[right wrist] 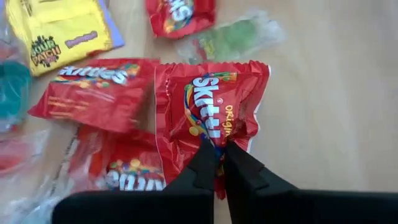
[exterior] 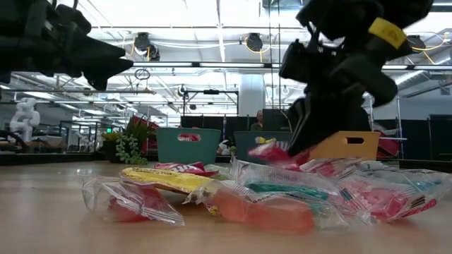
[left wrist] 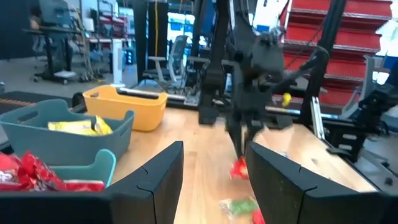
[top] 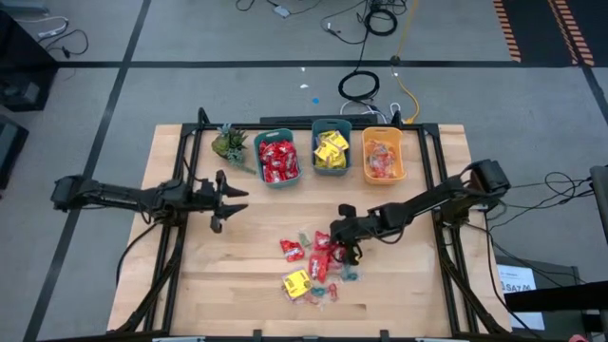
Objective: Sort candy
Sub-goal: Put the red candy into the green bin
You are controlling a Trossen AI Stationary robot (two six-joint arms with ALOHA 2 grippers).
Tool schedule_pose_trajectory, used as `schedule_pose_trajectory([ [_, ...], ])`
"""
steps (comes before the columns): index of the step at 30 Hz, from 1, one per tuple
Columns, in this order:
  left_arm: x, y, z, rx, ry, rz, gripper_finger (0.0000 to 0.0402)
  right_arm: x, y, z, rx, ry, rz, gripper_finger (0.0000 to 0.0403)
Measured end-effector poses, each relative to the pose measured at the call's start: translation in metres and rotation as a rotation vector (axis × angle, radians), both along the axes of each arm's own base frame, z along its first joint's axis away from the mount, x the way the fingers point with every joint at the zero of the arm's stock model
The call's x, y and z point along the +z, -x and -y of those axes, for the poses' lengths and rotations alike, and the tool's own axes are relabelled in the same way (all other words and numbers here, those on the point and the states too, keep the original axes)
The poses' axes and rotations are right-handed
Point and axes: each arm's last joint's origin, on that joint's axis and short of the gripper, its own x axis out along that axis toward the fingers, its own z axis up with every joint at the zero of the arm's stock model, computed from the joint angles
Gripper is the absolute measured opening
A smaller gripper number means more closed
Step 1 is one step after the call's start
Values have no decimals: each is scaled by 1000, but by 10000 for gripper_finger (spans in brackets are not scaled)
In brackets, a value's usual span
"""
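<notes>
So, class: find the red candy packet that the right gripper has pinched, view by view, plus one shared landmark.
High view: red candy packet at the pile's top, under the right gripper.
Low view: lifted edge below the dark gripper.
Left wrist view: small red shape under the far arm.
Right wrist view: centre, fingers shut on it.
Landmark: the orange bin.

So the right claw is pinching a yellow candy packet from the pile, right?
Not quite. The right claw is pinching a red candy packet from the pile, not a yellow one. The right wrist view shows its fingers shut on the red wrapper's edge.
</notes>
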Motion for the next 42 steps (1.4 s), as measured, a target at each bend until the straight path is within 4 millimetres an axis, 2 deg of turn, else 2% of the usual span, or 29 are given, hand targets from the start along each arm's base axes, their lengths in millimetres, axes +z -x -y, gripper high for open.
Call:
schedule_pose_trajectory([
  [4,1,4,-1,-23,-1,9,183,17,5,2,-26,25,-54,2],
  [10,2,12,-1,-26,11,16,183,48,1,5,-73,47,-23,1],
  [16,3,23,-1,-27,20,37,183,99,-27,19,-165,78,108,1],
  [21,3,29,-1,-30,25,53,183,129,-60,54,-292,142,188,0],
  [23,2,29,-1,-40,25,47,183,128,-73,75,-349,152,183,0],
  [26,0,29,0,-56,45,23,183,115,-90,108,-431,164,144,8],
  [29,-1,29,0,-58,56,10,183,106,-107,140,-504,169,132,26],
  [32,-4,29,0,-59,105,-20,183,101,-121,164,-553,171,132,52],
  [36,-5,28,0,-59,100,-23,183,96,-135,180,-548,129,132,95],
  [42,-5,28,0,-59,103,-24,183,100,-141,185,-527,100,158,155],
])
